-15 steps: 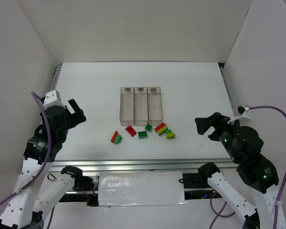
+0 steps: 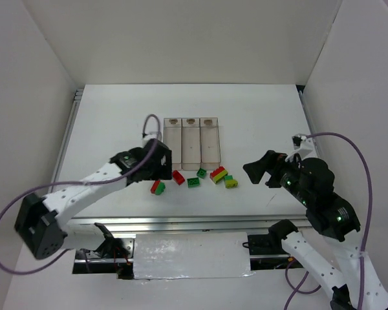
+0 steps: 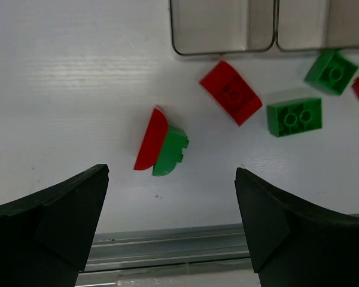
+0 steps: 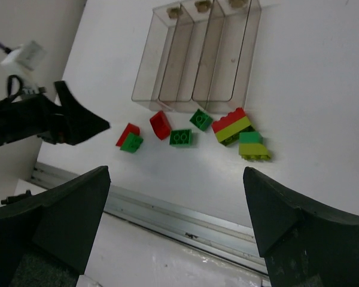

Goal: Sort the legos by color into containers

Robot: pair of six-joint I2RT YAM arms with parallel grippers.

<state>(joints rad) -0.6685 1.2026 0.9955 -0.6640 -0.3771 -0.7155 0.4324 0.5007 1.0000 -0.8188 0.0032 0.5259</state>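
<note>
Bricks (image 2: 193, 182) are lying in a loose row on the white table (image 2: 258, 110) in the top view, just on the near side of three clear bins (image 2: 191, 139). The bins are standing joined side by side. A red and green pair (image 2: 158, 187) is sitting at the left end of the row. The left gripper (image 2: 160, 166) is hanging just beside that pair, close to the near left corner of the bins. The right gripper (image 2: 258, 171) is hovering to the right of the row, apart from every brick and carrying nothing.

In the left wrist view, the left gripper (image 3: 171, 176) is holding its fingers (image 3: 48, 221) wide apart with nothing between them. The red and green pair (image 3: 160, 143) is lying on the table ahead of that gap, its red piece touching the green one. To the right, a red brick (image 3: 231, 92) is resting just near the bins (image 3: 221, 30). A green brick (image 3: 294, 116) is lying beside it, and a smaller green brick (image 3: 330, 72) is sitting farther right.

In the right wrist view, the right gripper (image 4: 176, 179) is also keeping its fingers (image 4: 299, 221) spread and empty. The bricks (image 4: 180, 137) are lying on the near side of the bins (image 4: 197, 54). Among them, a red and yellow-green stack (image 4: 232, 127) is sitting next to a green and yellow-green stack (image 4: 254, 146). The left gripper (image 4: 78, 122) is pointing toward the red and green pair (image 4: 129, 139) from the left.
</note>
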